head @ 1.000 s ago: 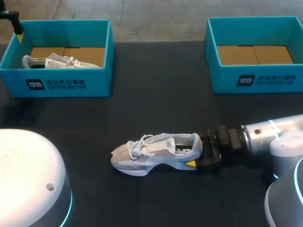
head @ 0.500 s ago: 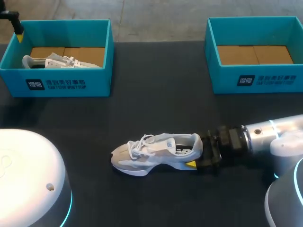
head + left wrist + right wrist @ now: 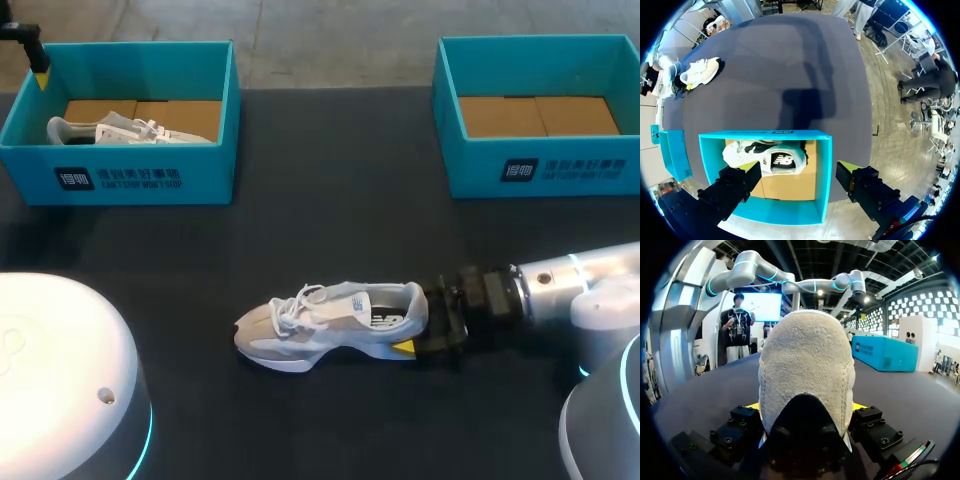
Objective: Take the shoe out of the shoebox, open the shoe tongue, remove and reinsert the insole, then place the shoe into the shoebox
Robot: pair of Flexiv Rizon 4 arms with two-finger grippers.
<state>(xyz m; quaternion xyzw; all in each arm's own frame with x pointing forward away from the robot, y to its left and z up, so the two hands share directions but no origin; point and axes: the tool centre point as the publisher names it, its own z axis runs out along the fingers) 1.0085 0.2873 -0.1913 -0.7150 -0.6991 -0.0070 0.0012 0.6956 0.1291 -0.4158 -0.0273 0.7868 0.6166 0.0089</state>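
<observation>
On the dark surface (image 3: 330, 215), toward its near edge, the pale shoe (image 3: 322, 322) sits on its sole with its toe toward my left. The right gripper (image 3: 412, 338) is clamped on its heel from both sides. The left gripper (image 3: 799, 169) hangs with its fingers wide apart over the left shoebox (image 3: 205, 170), where a second shoe (image 3: 120, 130) lies. The right shoebox (image 3: 470, 170) stands well apart.

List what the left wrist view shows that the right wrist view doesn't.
Left wrist only: a second shoe lying inside a teal box, below the open left jaws. Right wrist only: the table shoe's heel close up, clamped between the right jaws. Both: the table shoe, the dark table, and a teal box, perhaps not the same one.
</observation>
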